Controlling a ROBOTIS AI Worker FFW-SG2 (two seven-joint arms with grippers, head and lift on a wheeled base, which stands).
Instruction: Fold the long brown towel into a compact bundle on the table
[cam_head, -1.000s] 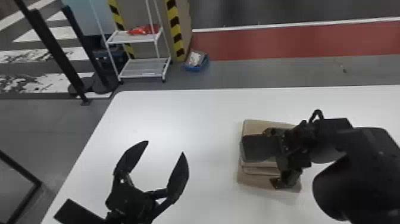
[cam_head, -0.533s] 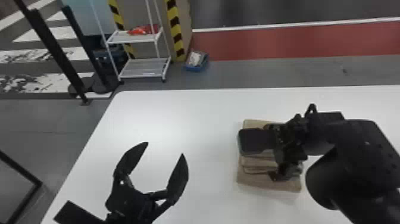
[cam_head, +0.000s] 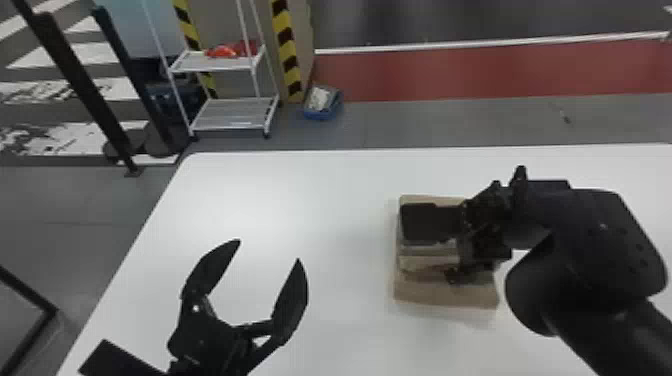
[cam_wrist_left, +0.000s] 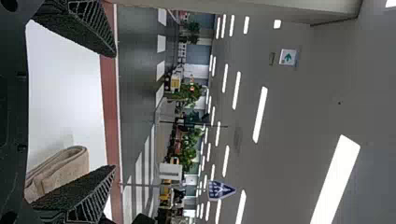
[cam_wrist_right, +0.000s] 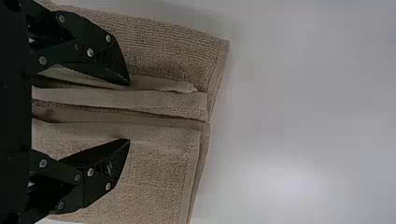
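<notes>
Lying right under the right claw, the towel is on the desk, folds running left to right between parted fingers; the left claw, also spread, is farther off leftward.

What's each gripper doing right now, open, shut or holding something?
Left gripper: open, jaws wide apart and empty, above the table.
Right gripper: open, jaws apart over the folded towel, not closed on it.
</notes>
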